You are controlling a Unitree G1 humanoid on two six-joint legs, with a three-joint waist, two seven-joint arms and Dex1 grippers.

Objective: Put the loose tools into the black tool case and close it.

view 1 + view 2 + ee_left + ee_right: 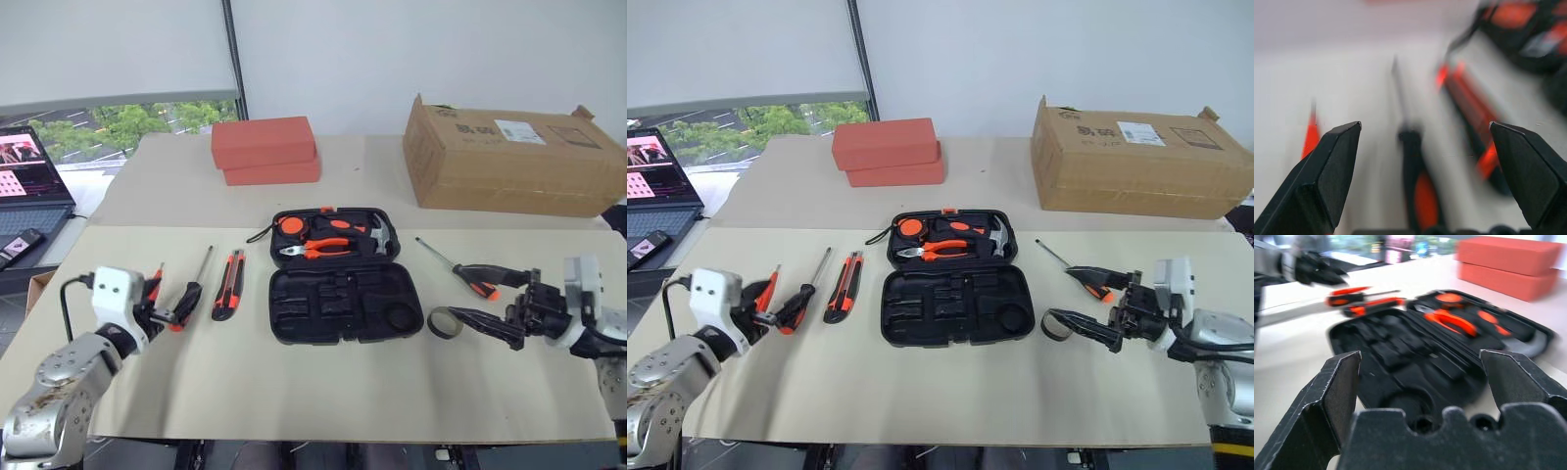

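Case (345, 305) lies open at table centre, lid half away from the robot, empty moulded slots in the near half. Lid half already holds pliers (318, 248) and hammer (380, 235) (these belong there, not part of the job). Nothing loose is stowed yet, so the task reads as barely begun: five items to place, then the lid to fold over and latch. Left of the case, in a row: knife (228, 285) nearest it, black-handled screwdriver (192, 286) next, orange screwdriver (154, 284) outermost. Right of the case: tape ring (443, 322) just beside the case's near right corner, second screwdriver (462, 270) lying aslant beyond it. Left gripper (1425, 147) hovers low over the left-hand row, fingers spread wide, nothing between them; in the wrist view the black-handled screwdriver lies between the fingers' lines, not gripped. Right gripper (475, 321) points toward the case with fingers spread, empty, tips close by the tape ring; touching or not, cannot tell. Likely first picks, as a guess: screwdriver on the left, ring on the right. Writing: cardboard box (509, 157) at far right carries a white label (519, 131) and dark printed characters, too small to read. Two red boxes (265, 150) stacked at the back show no marking. Laptop (29, 186) at far left, screen content unreadable. No brand legible on the tools.
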